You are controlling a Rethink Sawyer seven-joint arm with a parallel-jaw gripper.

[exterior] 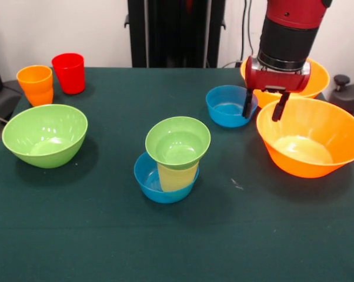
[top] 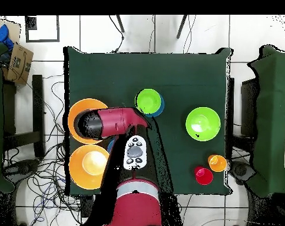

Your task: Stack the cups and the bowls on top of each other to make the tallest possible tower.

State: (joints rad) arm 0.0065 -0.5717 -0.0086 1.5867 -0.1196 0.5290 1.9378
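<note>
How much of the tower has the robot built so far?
Done: a short tower stands mid-table, a small blue bowl holding the yellow cup, small green bowl on top. In hand: nothing; the open gripper hangs by the nearer orange bowl's rim. Left: every other bowl and cup.

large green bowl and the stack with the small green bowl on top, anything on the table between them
Nothing: in the front view only bare green tablecloth lies between the large green bowl and the stack. The overhead view agrees.
</note>
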